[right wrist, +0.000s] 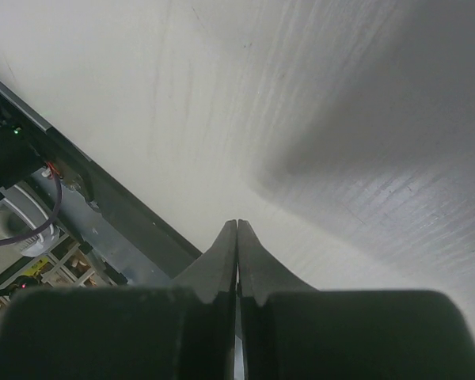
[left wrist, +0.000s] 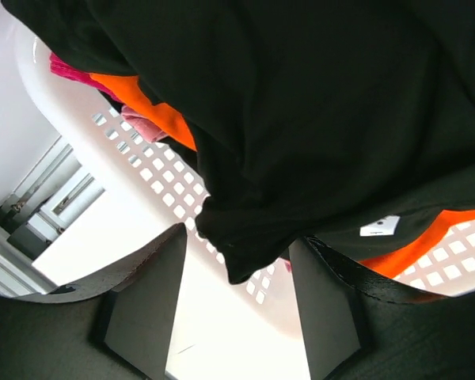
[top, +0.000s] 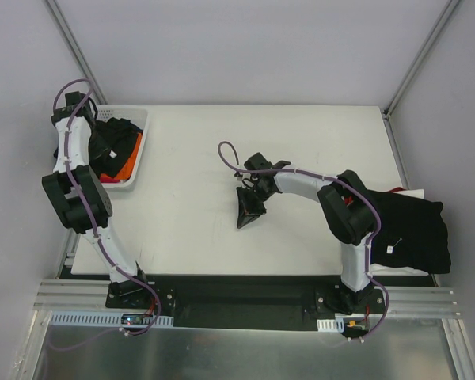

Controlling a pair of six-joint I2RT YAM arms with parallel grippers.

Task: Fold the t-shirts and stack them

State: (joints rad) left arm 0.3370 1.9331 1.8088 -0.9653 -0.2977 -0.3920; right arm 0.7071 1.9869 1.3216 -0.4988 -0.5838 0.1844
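Left pincer (left wrist: 237, 305) stood half-wide around black t-shirt (left wrist: 301, 119) hem in basket (top: 139, 150), far-left tabletop corner. Right pincer (right wrist: 237, 237) shut, empty, mid-tabletop. Best closed on single layer, then lifted slowly.

Even, bright light falls on my white table (top: 301, 142), with only soft shadows under my arms. In my left wrist view the black t-shirt (left wrist: 317, 119) is a dark, detailless mass. My right fingers (right wrist: 222, 269) blur up close, beside a broad soft shadow.
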